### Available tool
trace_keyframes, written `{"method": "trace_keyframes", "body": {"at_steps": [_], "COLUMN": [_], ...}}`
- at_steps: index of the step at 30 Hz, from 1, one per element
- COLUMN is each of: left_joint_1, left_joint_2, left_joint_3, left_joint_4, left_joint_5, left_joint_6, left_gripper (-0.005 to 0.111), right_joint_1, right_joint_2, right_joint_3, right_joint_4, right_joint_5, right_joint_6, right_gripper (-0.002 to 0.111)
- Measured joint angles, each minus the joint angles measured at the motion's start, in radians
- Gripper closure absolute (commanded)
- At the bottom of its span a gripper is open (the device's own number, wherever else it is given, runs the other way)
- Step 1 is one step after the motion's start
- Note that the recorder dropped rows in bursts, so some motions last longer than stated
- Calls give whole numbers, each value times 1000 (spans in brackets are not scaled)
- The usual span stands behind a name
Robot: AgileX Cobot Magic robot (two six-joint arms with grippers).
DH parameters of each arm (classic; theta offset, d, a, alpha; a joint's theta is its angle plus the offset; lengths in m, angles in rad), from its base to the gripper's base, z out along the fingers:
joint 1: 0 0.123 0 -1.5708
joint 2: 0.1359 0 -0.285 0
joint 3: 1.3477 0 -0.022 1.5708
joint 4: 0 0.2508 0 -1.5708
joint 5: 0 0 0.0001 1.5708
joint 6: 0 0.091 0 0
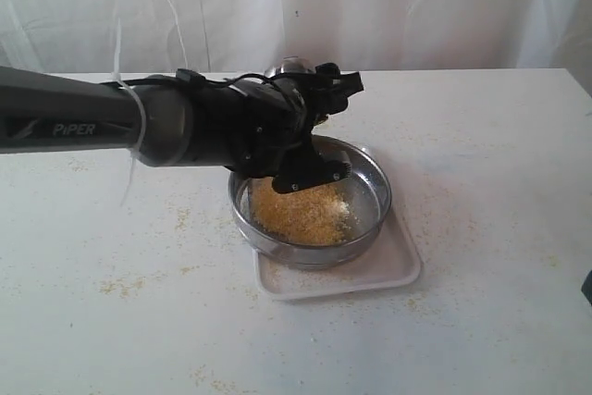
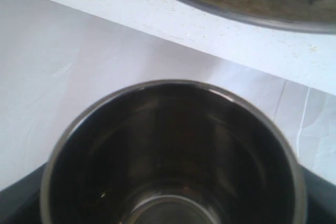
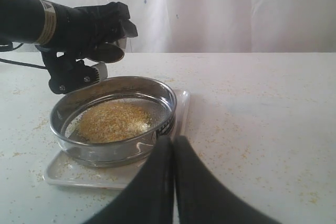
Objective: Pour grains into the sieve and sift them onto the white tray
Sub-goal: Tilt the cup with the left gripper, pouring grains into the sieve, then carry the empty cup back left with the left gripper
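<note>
Left gripper (image 1: 310, 80) grips the tipped, empty steel cup (image 2: 173, 171); sandy yellow grains (image 1: 296, 210) fill the round steel sieve (image 1: 375, 187), white plastic tray (image 1: 388, 270) underneath to catch them.

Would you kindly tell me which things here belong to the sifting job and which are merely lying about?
Belonging to the job:
- grains heaped in the sieve
- sieve
- white tray under the sieve
- steel cup

Just lying about:
- stray grains scattered on the table
- white curtain behind
</note>
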Motion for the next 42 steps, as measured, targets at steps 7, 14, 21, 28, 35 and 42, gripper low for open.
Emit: {"method": "trace_keyframes", "body": {"at_steps": [7, 14, 21, 28, 35, 42], "left_joint_1": [-38, -112, -162, -174, -188, -193], "left_joint_2": [0, 0, -9, -40, -71, -125], "left_joint_3": [47, 66, 66, 66, 76, 77], "left_joint_4": [47, 47, 49, 54, 51, 51], "left_joint_5": [118, 219, 253, 292, 339, 371], "left_joint_6": [-61, -65, -87, -134, -287, -338], "left_gripper": [107, 107, 107, 107, 107, 107], "right_joint_1": [0, 0, 0, 0, 0, 0], "right_joint_2": [0, 0, 0, 0, 0, 0], "right_joint_3": [0, 0, 0, 0, 0, 0], "right_joint_4": [0, 0, 0, 0, 0, 0], "right_joint_5": [0, 0, 0, 0, 0, 0], "right_joint_6": [0, 0, 0, 0, 0, 0], "right_gripper": [108, 108, 108, 108, 108, 108]}}
